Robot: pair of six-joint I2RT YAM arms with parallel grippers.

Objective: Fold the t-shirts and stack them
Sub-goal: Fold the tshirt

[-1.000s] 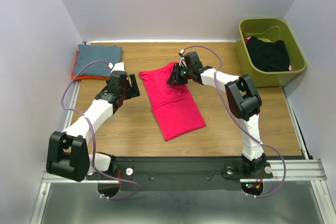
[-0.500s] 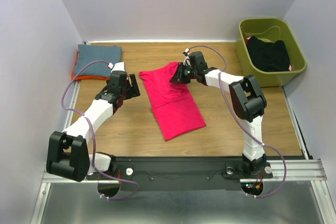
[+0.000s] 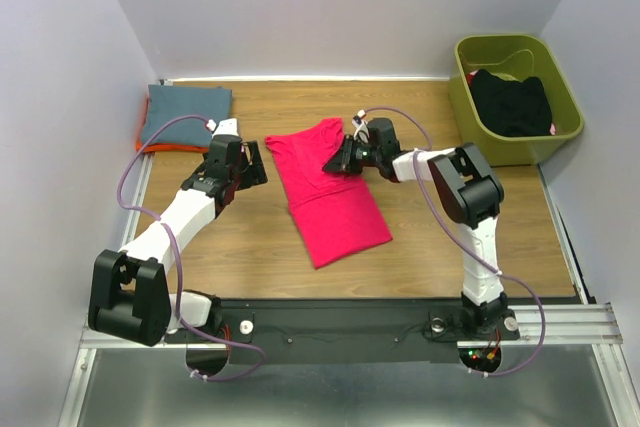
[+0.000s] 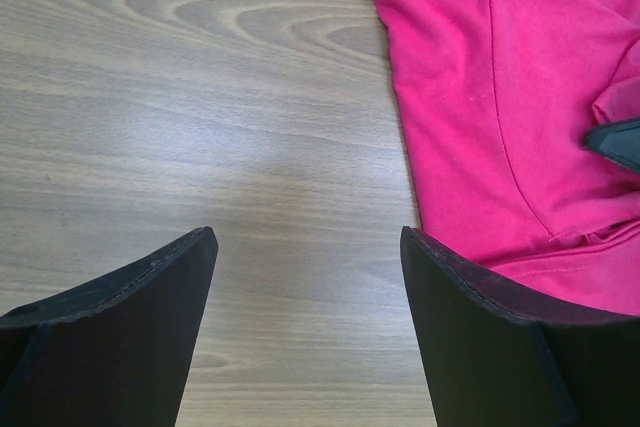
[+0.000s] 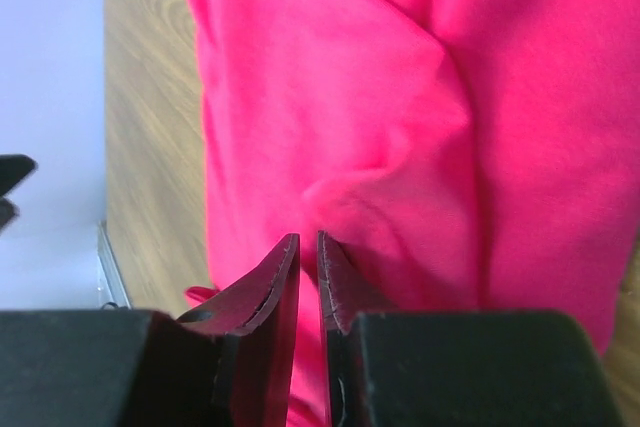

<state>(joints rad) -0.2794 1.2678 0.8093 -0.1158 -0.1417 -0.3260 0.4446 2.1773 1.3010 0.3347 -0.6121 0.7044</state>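
A pink shirt (image 3: 330,197) of soft knit cloth is spread flat in the middle of the wood-grain surface (image 3: 240,237), roughly oblong, with one sleeve pointing to the far side. The right gripper (image 3: 335,164) is lowered onto the shirt's right edge; its black wedge-shaped jaws are clenched to a thin slit on a raised pucker of the cloth. The left gripper (image 3: 250,162) is held over bare wood just beside the shirt's left edge, its blunt matte jaws spread wide with nothing between them. A blue-grey shirt (image 3: 188,112) is laid as a neat rectangle at the far left corner, with an orange shirt (image 3: 150,143) showing under its edge. A crumpled black garment (image 3: 510,102) is kept in the glossy green bin (image 3: 470,117) at the far right.
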